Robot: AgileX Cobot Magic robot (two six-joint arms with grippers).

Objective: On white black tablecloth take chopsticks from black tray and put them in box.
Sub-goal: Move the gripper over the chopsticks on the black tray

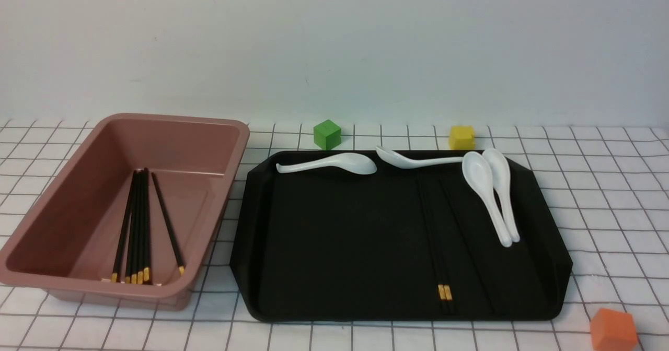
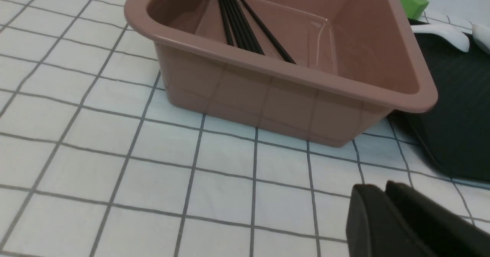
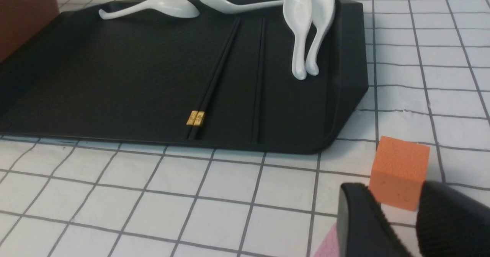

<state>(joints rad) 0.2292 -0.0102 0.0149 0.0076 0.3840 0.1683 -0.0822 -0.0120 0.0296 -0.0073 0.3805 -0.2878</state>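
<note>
A pair of black chopsticks (image 1: 436,236) with gold bands lies lengthwise on the black tray (image 1: 339,236), with a third stick (image 1: 465,241) just right of it. The right wrist view shows them too (image 3: 214,77). Several more chopsticks (image 1: 137,225) lie in the pink-brown box (image 1: 172,117) left of the tray on the tablecloth (image 1: 601,184). My left gripper (image 2: 383,186) is shut and empty, low over the cloth in front of the box (image 2: 268,100). My right gripper (image 3: 396,196) is open and empty, near the tray's front right corner. Neither gripper shows in the front view.
Several white spoons lie along the tray's far edge (image 1: 329,164) and right side (image 1: 486,194). A green cube (image 1: 327,134) and a yellow cube (image 1: 462,137) stand behind the tray. An orange cube (image 3: 400,171) stands just beyond my right gripper's fingers.
</note>
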